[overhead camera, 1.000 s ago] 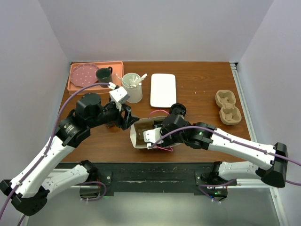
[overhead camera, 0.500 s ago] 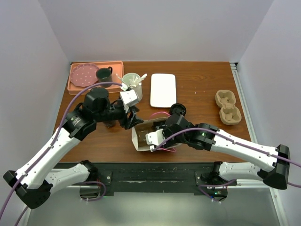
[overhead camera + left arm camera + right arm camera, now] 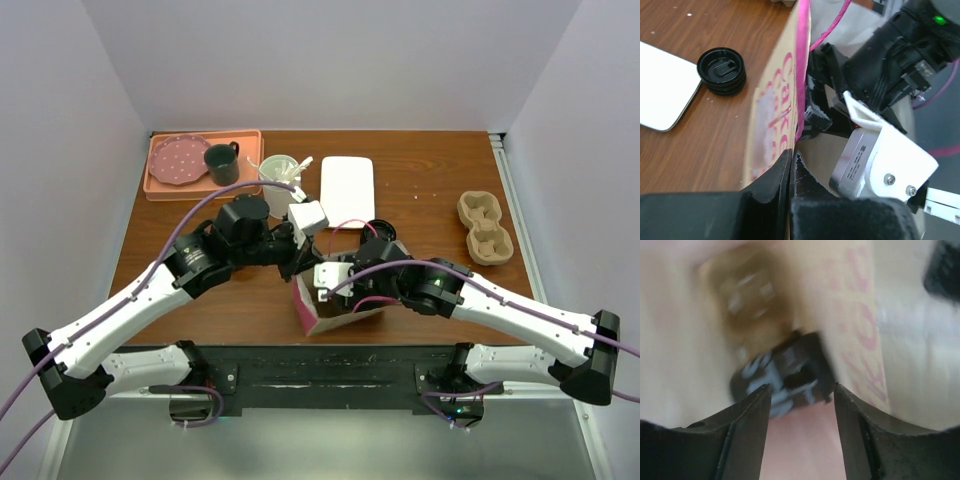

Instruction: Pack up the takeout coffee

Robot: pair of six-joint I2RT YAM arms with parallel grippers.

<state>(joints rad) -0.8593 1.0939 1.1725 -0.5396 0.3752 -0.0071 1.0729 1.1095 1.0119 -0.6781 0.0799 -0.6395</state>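
A brown paper bag (image 3: 337, 311) with pink lettering and pink handles stands near the table's front edge. My left gripper (image 3: 301, 264) is shut on the top edge of the bag's wall (image 3: 771, 120), its tips (image 3: 791, 155) pinching the paper just below a pink handle (image 3: 832, 25). My right gripper (image 3: 331, 287) reaches into the bag's mouth from the right. In the right wrist view it (image 3: 801, 390) is open, with a blurred dark shape beyond the fingers and the bag's wall (image 3: 852, 330) beside it. The takeout coffee is inside the bag.
A stack of black lids (image 3: 378, 232) lies just behind the bag, also seen in the left wrist view (image 3: 721, 70). A white tray (image 3: 347, 190) is farther back. A pulp cup carrier (image 3: 485, 228) is at right. An orange tray (image 3: 160, 187) with a dark mug (image 3: 221, 160) sits back left.
The bag turned and shifted a little. My left gripper moved right and shut on the bag's edge. My right gripper opened wider.
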